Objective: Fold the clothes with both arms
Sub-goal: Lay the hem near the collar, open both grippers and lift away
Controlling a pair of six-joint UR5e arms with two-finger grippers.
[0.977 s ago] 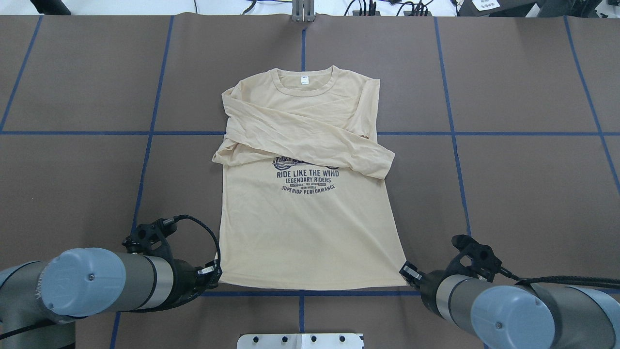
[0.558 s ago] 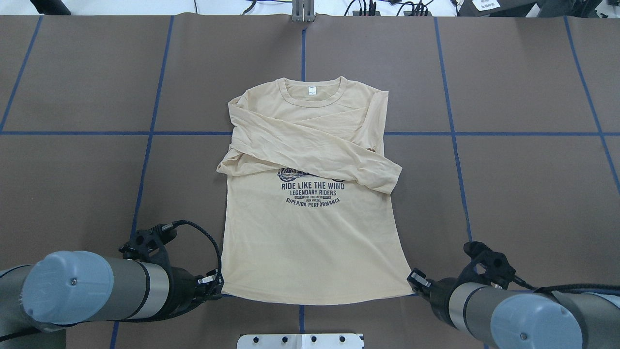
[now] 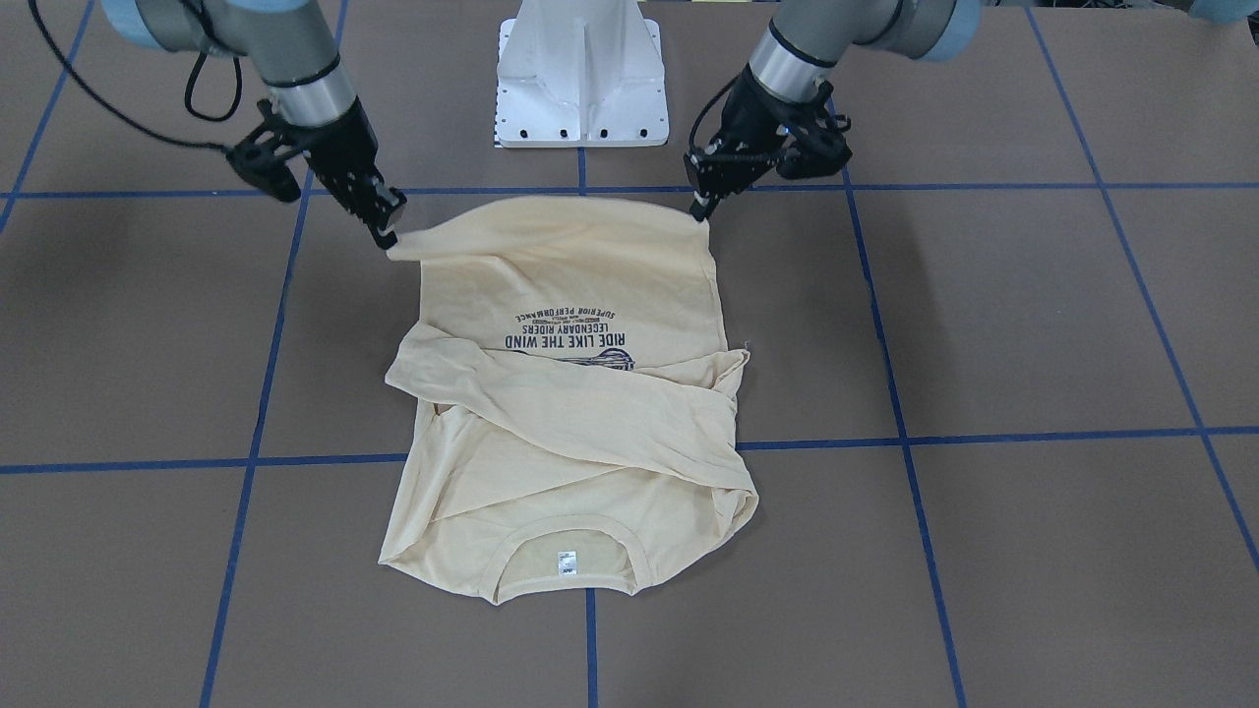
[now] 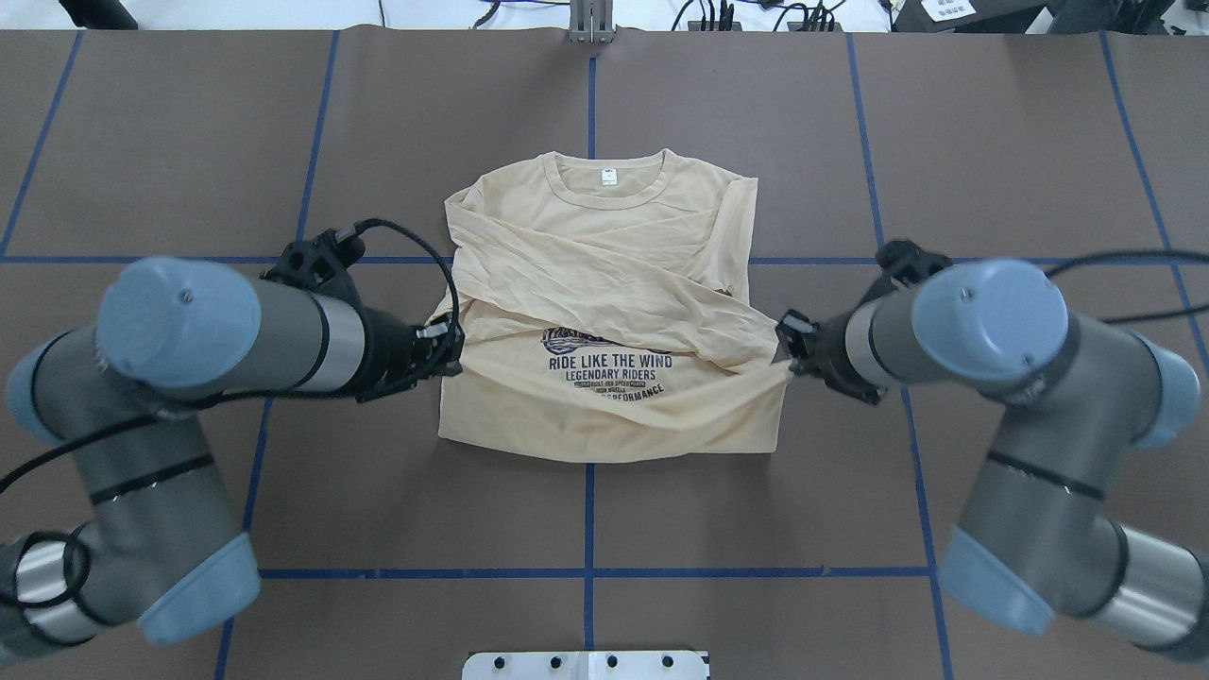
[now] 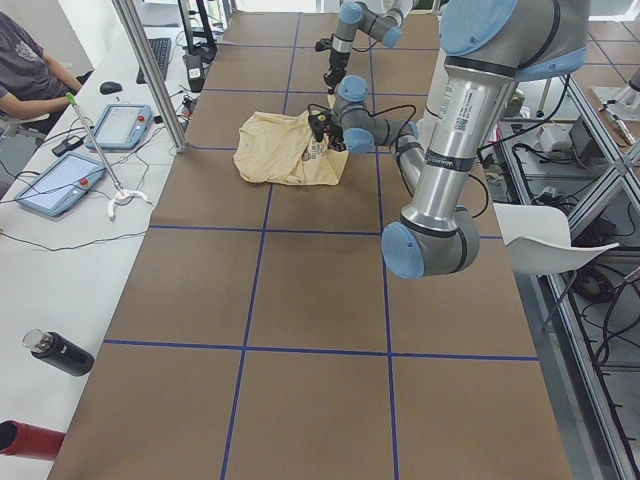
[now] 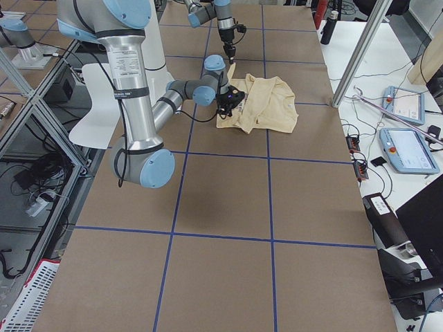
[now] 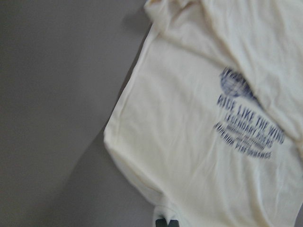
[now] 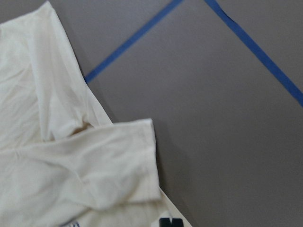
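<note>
Left gripper point(image 4: 451, 342): jaws clamped narrow on one corner of the hem point(image 3: 561, 202). Right gripper point(image 4: 786, 354): the same, clamped on the opposite corner. The T-shirt point(image 4: 604, 416) spans the gap between my two grippers, with its lower body raised off the table point(image 4: 189, 142) and doubled over toward the collar.

Why held so:
- One pinch at each corner keeps the hem spread, though sagging in a curve between my fingertips, so I judge the thin cloth will come down square and not bunched.
- The corners ride just above the print point(image 4: 609, 364), part of whose bottom line is already covered. The crease point(image 4: 604, 460) lies behind and below both grippers and looks fairly even.
- The sleeves point(image 4: 614, 283) lie crossed over the chest, just ahead of my fingertips. Tucked in there, they should end up inside the fold. One cuff point(image 8: 137, 161) pokes out close under my right gripper, which is a snag risk if I drop too low.
- The collar end lies flat, farthest ahead of me, and anchors the cloth.

Count:
- T-shirt: one.
- Sleeves: two.
- Neck label point(image 4: 608, 176): one.
- Print block: one.
- Grippers engaged: two.
- Hem corners held: two.
</note>
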